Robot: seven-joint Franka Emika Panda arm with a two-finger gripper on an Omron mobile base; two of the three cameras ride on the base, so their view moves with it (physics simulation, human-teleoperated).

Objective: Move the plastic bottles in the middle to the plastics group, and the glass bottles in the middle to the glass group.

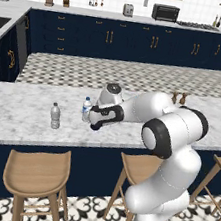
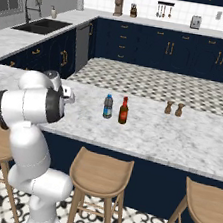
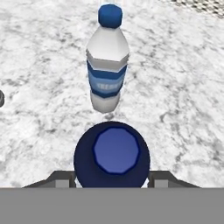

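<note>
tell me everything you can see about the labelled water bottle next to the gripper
The labelled water bottle stands upright on the white marbled counter. It has a blue cap, a pale whitish body that looks like plastic, and a blue band label around its middle. In the hand view it sits just beyond a dark navy bottle, seen cap-on between the gripper fingers. Nothing visibly touches it but the counter.

Directly ahead of the tool (image 3: 112,181) the way is blocked by a navy bottle (image 3: 112,153) between its fingers, with a labelled water bottle (image 3: 107,61) just beyond. Open marble surface (image 3: 183,100) is left on either side. A grey bottle (image 1: 55,116) is set apart.
</note>
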